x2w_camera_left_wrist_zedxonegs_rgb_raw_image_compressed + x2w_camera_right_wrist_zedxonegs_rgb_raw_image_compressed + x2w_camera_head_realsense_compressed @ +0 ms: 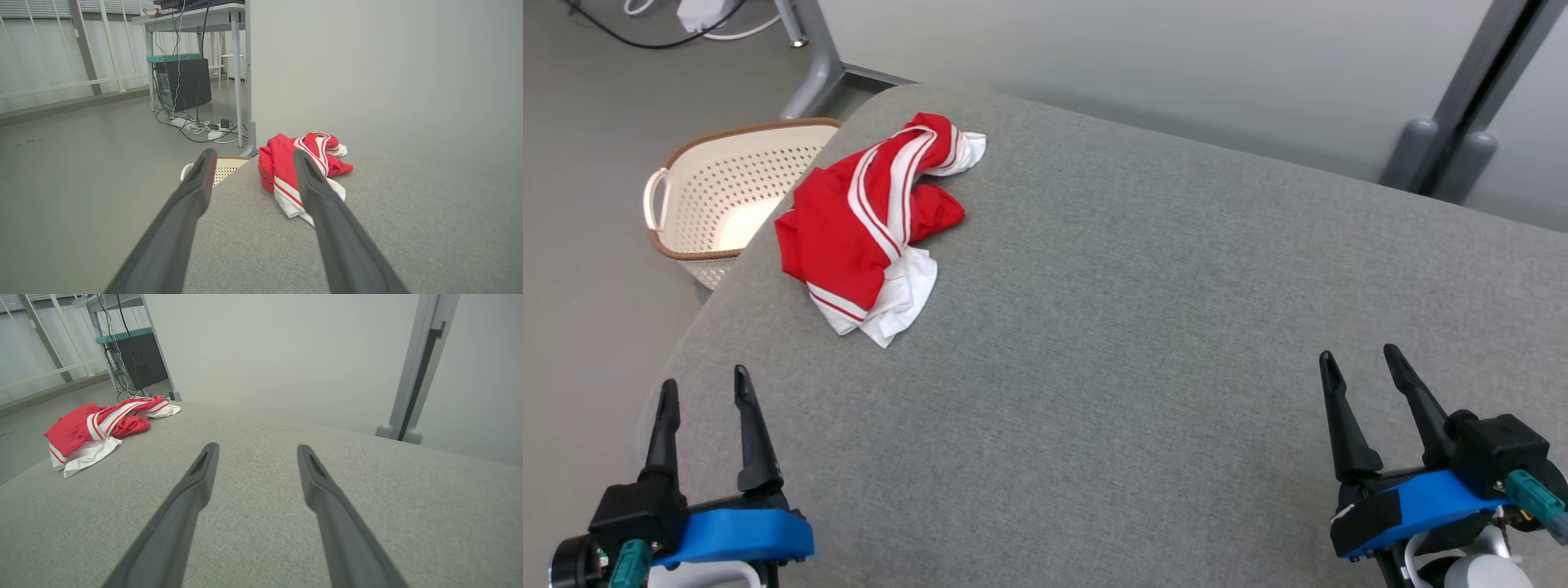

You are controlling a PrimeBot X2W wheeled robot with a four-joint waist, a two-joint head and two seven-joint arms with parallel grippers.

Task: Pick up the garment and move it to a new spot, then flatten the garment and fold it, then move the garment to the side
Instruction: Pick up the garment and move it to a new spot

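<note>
The red and white garment (870,224) lies in a messy heap on the grey table (1135,327), up at ten o'clock, close to the edge. A basket (711,188) sits on the floor at its nine o'clock. The left gripper (704,377), at seven o'clock, and the right gripper (1360,354), at four o'clock, are both wide open and hold nothing.

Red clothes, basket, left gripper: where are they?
Red garment (829,233), head view, its red middle.
Basket (711,184), head view, its holey side wall.
Left gripper (704,378), head view, midway between fingertips.
</note>
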